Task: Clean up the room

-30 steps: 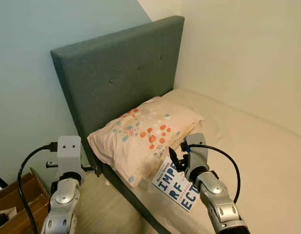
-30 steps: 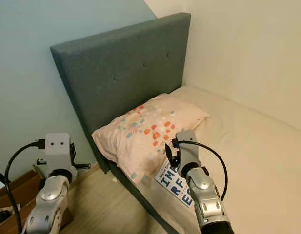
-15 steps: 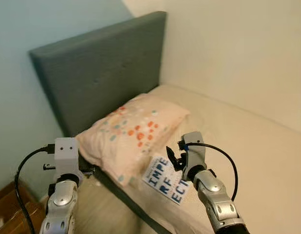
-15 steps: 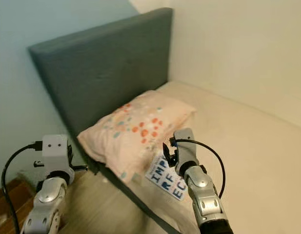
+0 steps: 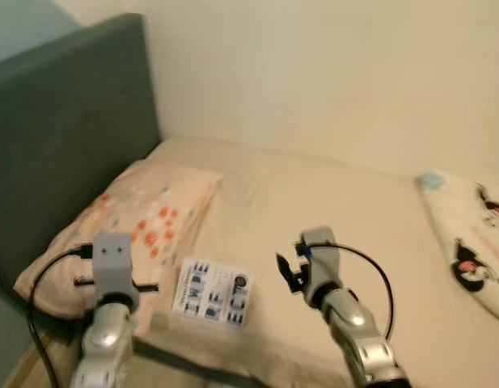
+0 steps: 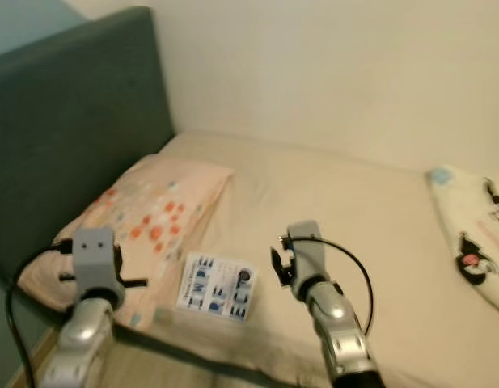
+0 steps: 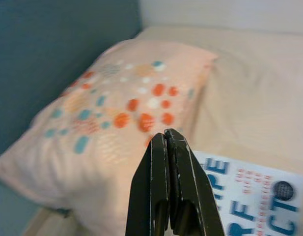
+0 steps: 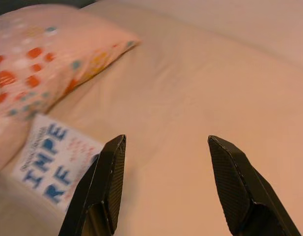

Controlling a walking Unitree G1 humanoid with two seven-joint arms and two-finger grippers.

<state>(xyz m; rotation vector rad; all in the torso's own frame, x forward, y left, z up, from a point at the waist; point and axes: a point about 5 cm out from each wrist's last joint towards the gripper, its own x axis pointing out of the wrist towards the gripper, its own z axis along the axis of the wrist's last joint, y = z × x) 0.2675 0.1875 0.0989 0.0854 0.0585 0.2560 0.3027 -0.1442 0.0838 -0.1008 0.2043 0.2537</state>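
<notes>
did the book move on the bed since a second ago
No. The book lies beside the pillow corner as before; the camera swung right, shifting the whole scene.

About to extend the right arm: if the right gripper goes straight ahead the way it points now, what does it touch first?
Probably the bare bed sheet. The right gripper is open and points past the book and the pillow, which lie off to one side. Depth is unclear.

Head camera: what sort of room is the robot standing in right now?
Most likely a bedroom. A bed with a beige sheet runs along the wall, a dotted pillow lies against a padded grey-green headboard, and a book lies on the sheet beside the pillow.
</notes>
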